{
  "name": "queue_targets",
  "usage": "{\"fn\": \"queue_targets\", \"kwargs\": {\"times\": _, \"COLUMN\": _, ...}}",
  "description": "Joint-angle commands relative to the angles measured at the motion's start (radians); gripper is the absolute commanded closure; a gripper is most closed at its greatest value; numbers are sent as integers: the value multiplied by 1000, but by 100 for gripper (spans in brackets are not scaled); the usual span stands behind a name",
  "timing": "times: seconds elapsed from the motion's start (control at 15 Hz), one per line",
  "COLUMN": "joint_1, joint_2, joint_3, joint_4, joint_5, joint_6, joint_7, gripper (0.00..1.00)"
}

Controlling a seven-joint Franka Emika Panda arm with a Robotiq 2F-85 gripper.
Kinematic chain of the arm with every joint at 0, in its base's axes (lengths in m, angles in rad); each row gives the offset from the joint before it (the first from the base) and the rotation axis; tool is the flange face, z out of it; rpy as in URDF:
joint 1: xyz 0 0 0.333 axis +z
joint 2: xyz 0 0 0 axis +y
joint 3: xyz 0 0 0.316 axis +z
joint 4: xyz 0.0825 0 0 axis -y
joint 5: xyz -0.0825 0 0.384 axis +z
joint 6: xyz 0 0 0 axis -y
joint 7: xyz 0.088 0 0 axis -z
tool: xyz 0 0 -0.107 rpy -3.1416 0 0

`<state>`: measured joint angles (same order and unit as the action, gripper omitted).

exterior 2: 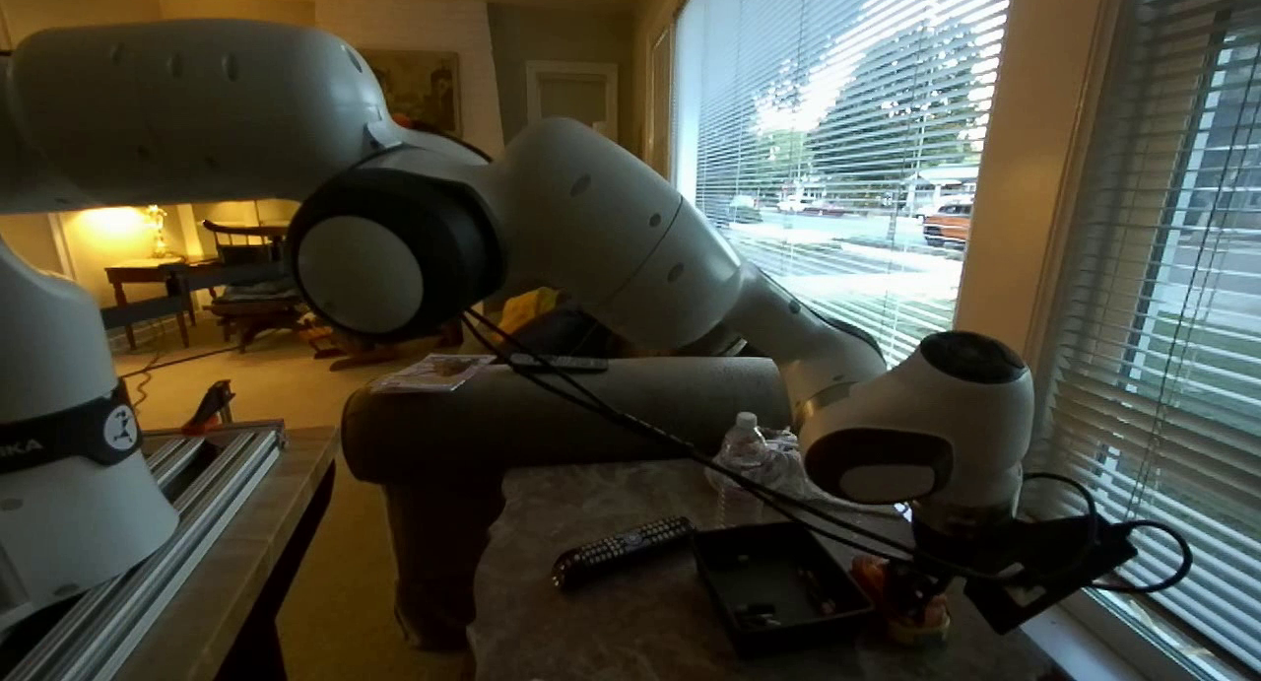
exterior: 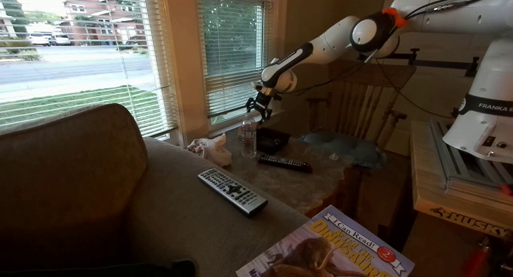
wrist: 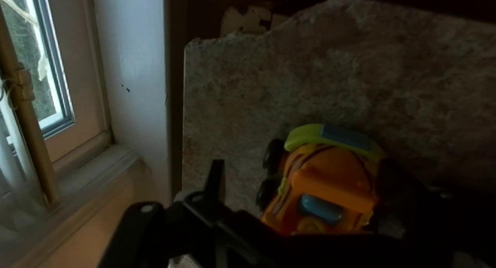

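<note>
An orange toy car (wrist: 333,182) with a yellow-green end, a blue window and black wheels sits on the stone-topped table (wrist: 240,97). My gripper (wrist: 304,175) stands open over it, one finger (wrist: 216,178) apart from the car at its left. The other finger is dark and lies by the car's right side; whether it touches cannot be told. In an exterior view the car (exterior 2: 931,622) shows partly behind the gripper (exterior 2: 921,587), close to a black tray (exterior 2: 783,632). In an exterior view the gripper (exterior: 257,112) appears above and behind a clear bottle (exterior: 249,138).
A black remote (exterior: 284,163) lies beside the tray, and a crumpled white bag (exterior: 214,148) sits behind the bottle. The sofa arm (exterior: 172,180) bears a silver remote (exterior: 232,191) and a book (exterior: 332,249). Window blinds (exterior 2: 1133,316) and a sill border the table near the gripper.
</note>
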<state>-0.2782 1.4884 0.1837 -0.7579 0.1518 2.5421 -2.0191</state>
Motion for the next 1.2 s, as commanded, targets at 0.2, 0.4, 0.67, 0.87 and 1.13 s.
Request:
{"fn": "queue_targets", "kwargs": {"times": 0.2, "joint_1": -19, "joint_2": 0, "joint_3": 19, "joint_4": 5, "joint_5": 15, "joint_6": -44, "joint_7": 81, "gripper": 0}}
{"fn": "queue_targets", "kwargs": {"times": 0.4, "joint_1": -30, "joint_2": 0, "joint_3": 27, "joint_4": 7, "joint_5": 25, "joint_6": -107, "joint_7": 109, "gripper": 0}}
{"fn": "queue_targets", "kwargs": {"times": 0.67, "joint_1": -49, "joint_2": -1, "joint_3": 39, "joint_4": 1, "joint_5": 38, "joint_6": -149, "joint_7": 102, "gripper": 0}}
{"fn": "queue_targets", "kwargs": {"times": 0.87, "joint_1": -69, "joint_2": -1, "joint_3": 60, "joint_4": -12, "joint_5": 51, "joint_6": -133, "joint_7": 64, "gripper": 0}}
{"fn": "queue_targets", "kwargs": {"times": 1.13, "joint_1": -97, "joint_2": 1, "joint_3": 96, "joint_4": -26, "joint_5": 83, "joint_6": -135, "joint_7": 19, "gripper": 0}}
